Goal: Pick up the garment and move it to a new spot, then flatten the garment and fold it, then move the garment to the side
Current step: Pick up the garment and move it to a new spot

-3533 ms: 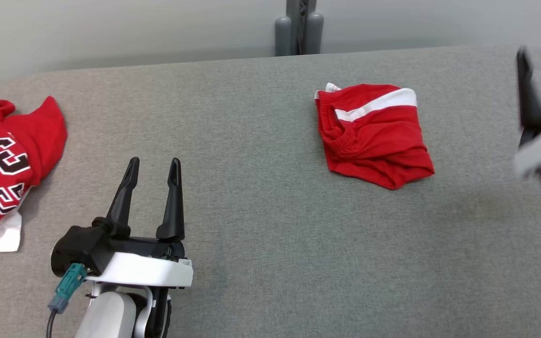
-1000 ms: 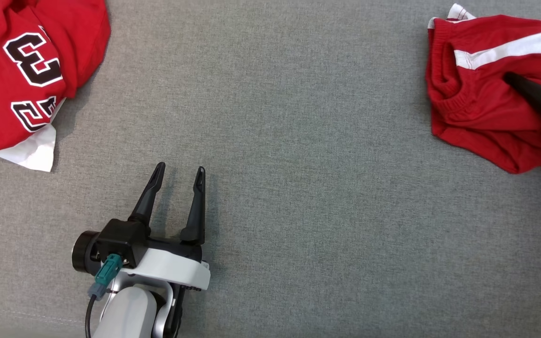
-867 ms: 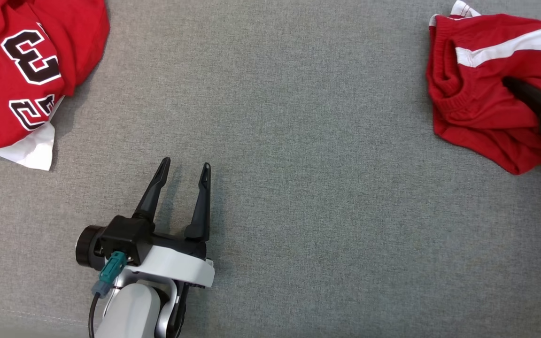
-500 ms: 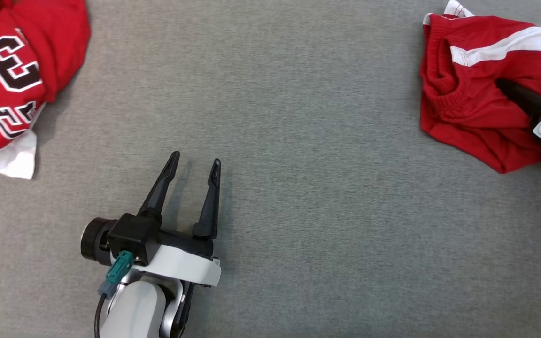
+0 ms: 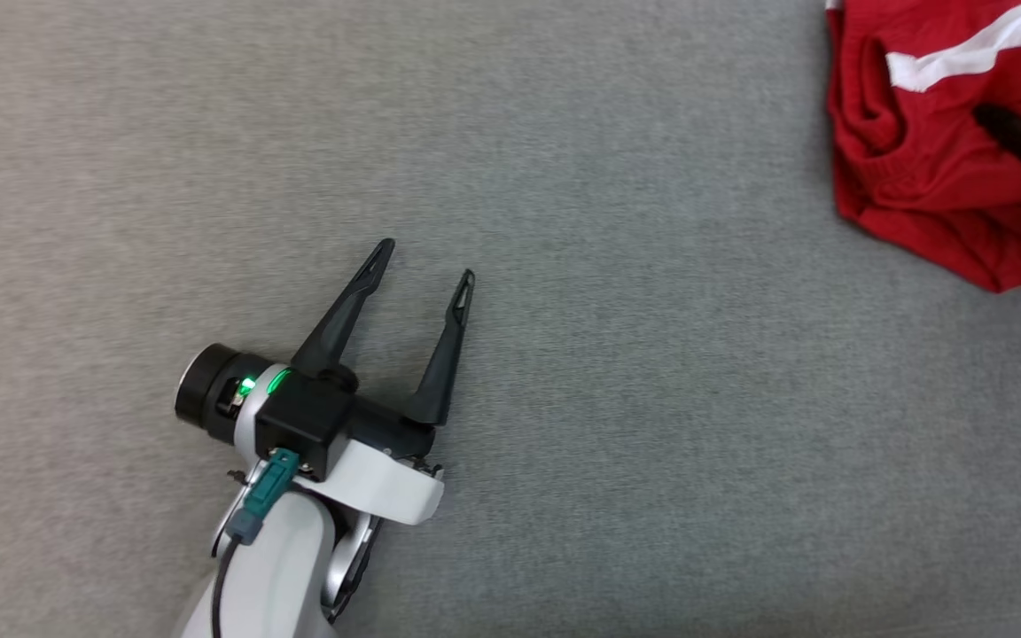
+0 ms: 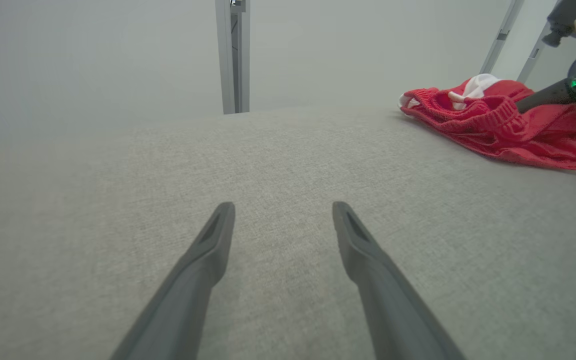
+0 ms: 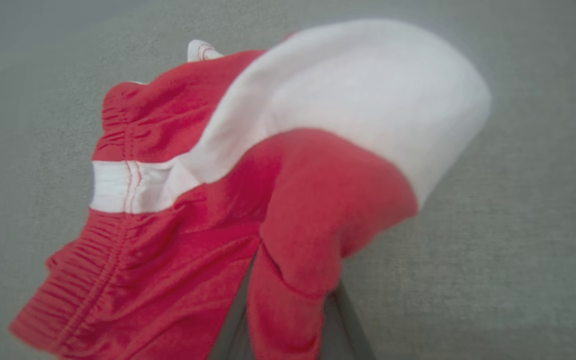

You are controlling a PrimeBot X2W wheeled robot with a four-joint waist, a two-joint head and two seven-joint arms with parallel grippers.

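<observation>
Right gripper point(image 5: 1002, 128) has just closed, pinching a fold of the red shorts point(image 5: 927, 168), bunched on the table point(image 5: 652, 399) at far right. Grasp looks made, lift is next. Left gripper point(image 5: 427, 260) spread, idle.

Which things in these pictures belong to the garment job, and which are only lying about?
Job: red shorts with white stripe; right gripper, shut on them; left gripper, open; grey fabric table.
Lying about: grey upright post behind the table.
</observation>
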